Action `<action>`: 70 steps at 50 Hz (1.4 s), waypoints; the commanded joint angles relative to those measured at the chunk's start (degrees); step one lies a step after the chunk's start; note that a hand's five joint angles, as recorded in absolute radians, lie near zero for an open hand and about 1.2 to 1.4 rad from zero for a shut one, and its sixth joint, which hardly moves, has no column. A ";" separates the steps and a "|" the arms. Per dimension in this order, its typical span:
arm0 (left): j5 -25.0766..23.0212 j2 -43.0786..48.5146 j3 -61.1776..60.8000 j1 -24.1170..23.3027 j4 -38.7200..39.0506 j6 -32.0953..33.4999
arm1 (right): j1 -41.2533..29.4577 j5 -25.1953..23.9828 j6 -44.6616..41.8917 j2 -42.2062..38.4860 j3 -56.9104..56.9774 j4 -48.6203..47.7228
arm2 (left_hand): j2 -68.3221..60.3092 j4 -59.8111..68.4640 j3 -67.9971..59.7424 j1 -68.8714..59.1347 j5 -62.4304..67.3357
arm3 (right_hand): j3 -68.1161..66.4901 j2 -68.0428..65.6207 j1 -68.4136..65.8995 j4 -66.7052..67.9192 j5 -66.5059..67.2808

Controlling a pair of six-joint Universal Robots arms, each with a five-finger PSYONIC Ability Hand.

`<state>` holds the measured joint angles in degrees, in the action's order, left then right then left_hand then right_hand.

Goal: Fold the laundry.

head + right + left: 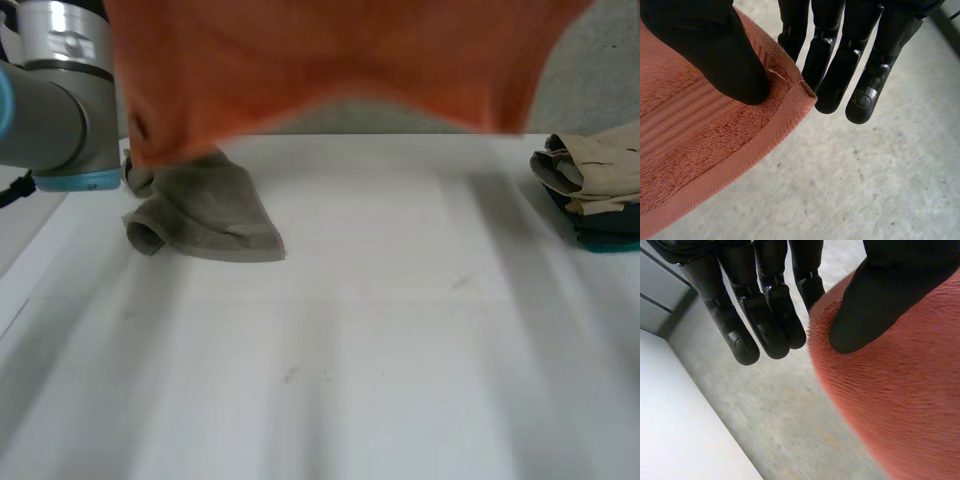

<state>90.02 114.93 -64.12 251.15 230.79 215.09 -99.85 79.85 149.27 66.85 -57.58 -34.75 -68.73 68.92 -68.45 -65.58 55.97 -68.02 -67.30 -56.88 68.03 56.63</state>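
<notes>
- White bench [380, 350] spreads out under the head view, with grey speckled floor [780, 430] beyond its far edge.
- An orange towel [330, 60] hangs in the air above the far edge of the bench, stretched across from the left side to the right side.
- The left hand [770, 315] grips the towel at one edge: its thumb presses down on the terry cloth, with the fingers close against the edge.
- The right hand [840, 65] pinches a hemmed corner of the towel between thumb and fingers.
- A crumpled grey cloth [205, 215] lies on the bench near the far left corner, partly under the hanging towel and just beside the left arm [60, 110].
- A stack of folded beige clothes [595, 170] sits at the right edge of the bench, on top of something teal [605, 238].
</notes>
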 commanded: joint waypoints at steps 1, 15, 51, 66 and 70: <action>-1.95 -2.87 -11.43 1.27 -2.88 -3.19 | 0.18 -0.57 3.04 1.18 -4.90 3.10 | -11.27 11.08 -11.55 -14.42 14.03 | -11.98 -12.70 -23.12 11.97 13.37; -6.08 -5.77 -38.52 1.97 -3.42 -2.92 | 0.79 -8.04 2.26 0.83 -30.74 13.03 | -11.27 11.08 -11.55 -14.42 14.03 | -11.98 -12.70 -23.12 11.97 13.37; -11.53 -6.04 -51.89 14.10 -12.38 -3.97 | 15.56 -15.61 -3.55 2.15 -45.52 27.89 | 29.41 -29.61 29.13 26.27 -26.65 | -11.98 -12.70 -23.12 11.97 13.37; -17.78 -6.04 -51.02 16.12 -21.52 -9.78 | 15.47 -15.69 -3.55 2.06 -45.69 27.80 | 29.07 -29.27 28.80 25.93 -26.32 | -11.98 -12.70 -23.12 11.97 13.37; -17.51 -4.55 -49.35 16.30 -21.61 -9.87 | 15.47 -15.69 -3.55 1.97 -45.69 27.80 | 28.91 -29.10 28.63 25.76 -26.15 | -11.98 -12.70 -23.12 11.97 13.37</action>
<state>72.16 108.98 -115.38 267.14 209.97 205.14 -84.35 64.17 145.69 68.89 -103.32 -6.94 -35.21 35.09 -35.37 -35.72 24.66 -68.02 -67.30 -56.88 68.05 57.02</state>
